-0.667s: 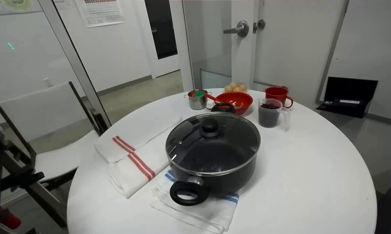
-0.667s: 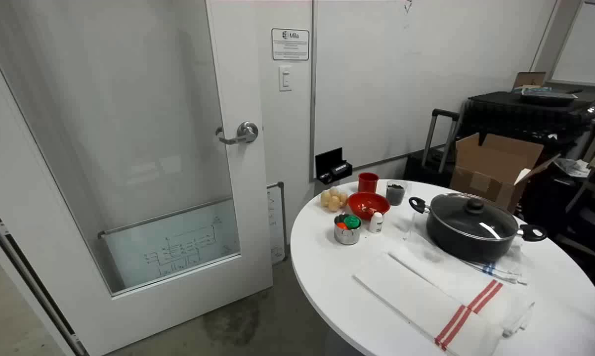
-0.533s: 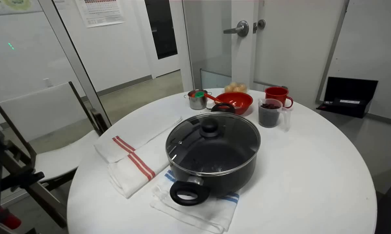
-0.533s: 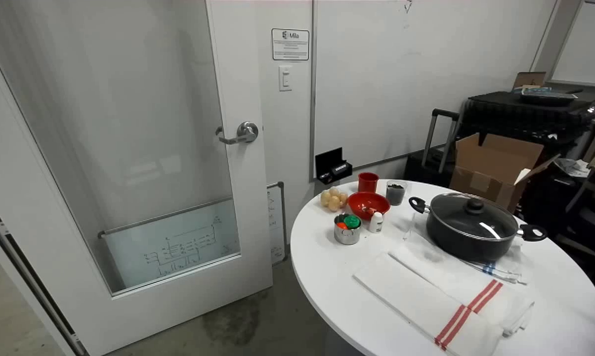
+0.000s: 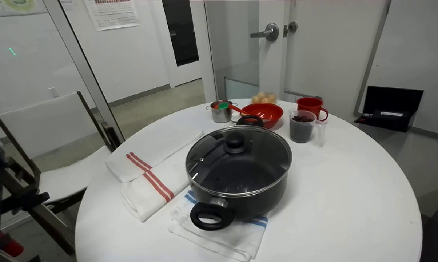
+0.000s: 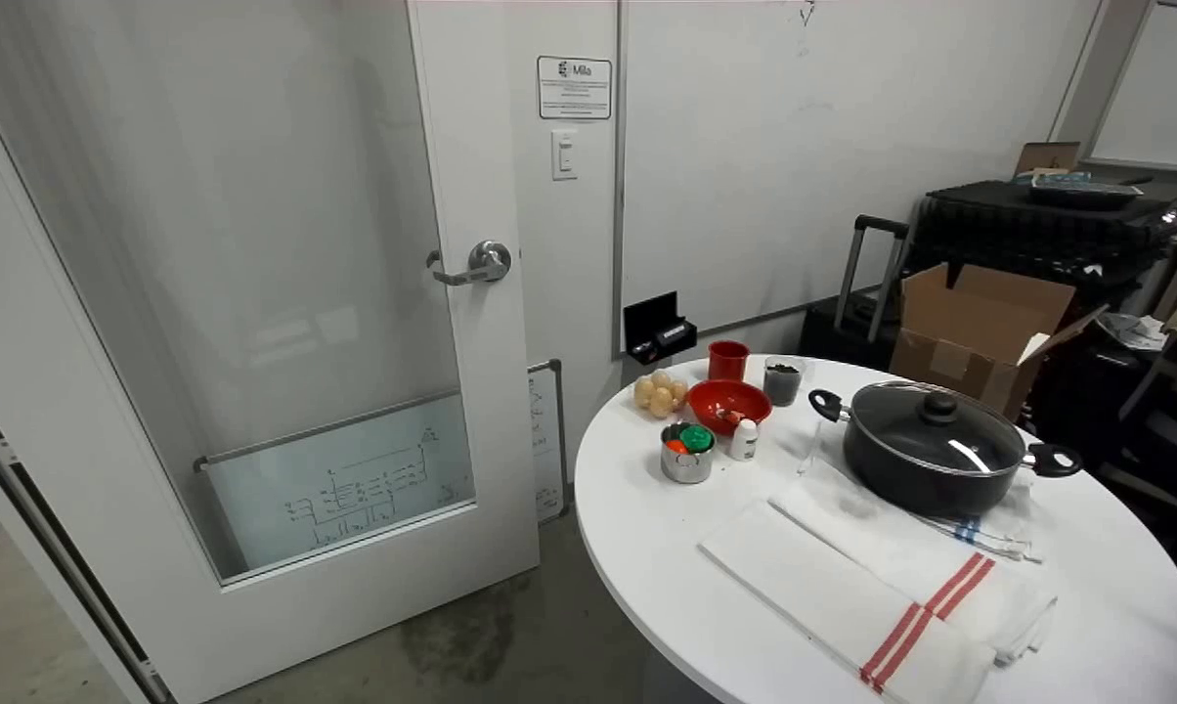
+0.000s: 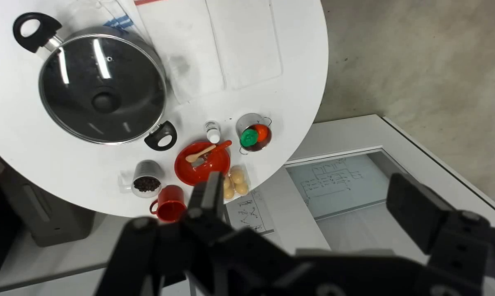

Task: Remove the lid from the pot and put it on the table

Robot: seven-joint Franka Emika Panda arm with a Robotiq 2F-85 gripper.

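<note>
The round glass lid (image 5: 255, 163) with its black knob (image 5: 235, 141) rests on the black pot (image 5: 259, 207). The pot stands upright on a folded blue-striped cloth on the round white table (image 5: 350, 189). An exterior view also shows the lid (image 6: 896, 430), pot (image 6: 901, 479) and table (image 6: 637, 548). In the wrist view the lid (image 7: 128, 94) lies at upper left, seen from above. My gripper (image 7: 307, 183) is open, with nothing between its fingers. It is apart from the lid, and the table's edge and a door show behind it. The gripper is not recognisable in the exterior views.
A red bowl (image 7: 194, 172), white bottle (image 7: 213, 131), metal pot with green and orange things (image 7: 247, 121), eggs (image 7: 237, 185), red mug (image 7: 171, 205) and clear cup (image 7: 149, 172) stand near the pot. A red-striped cloth (image 5: 146, 182) lies beside it. A door (image 6: 491, 420) stands near the table.
</note>
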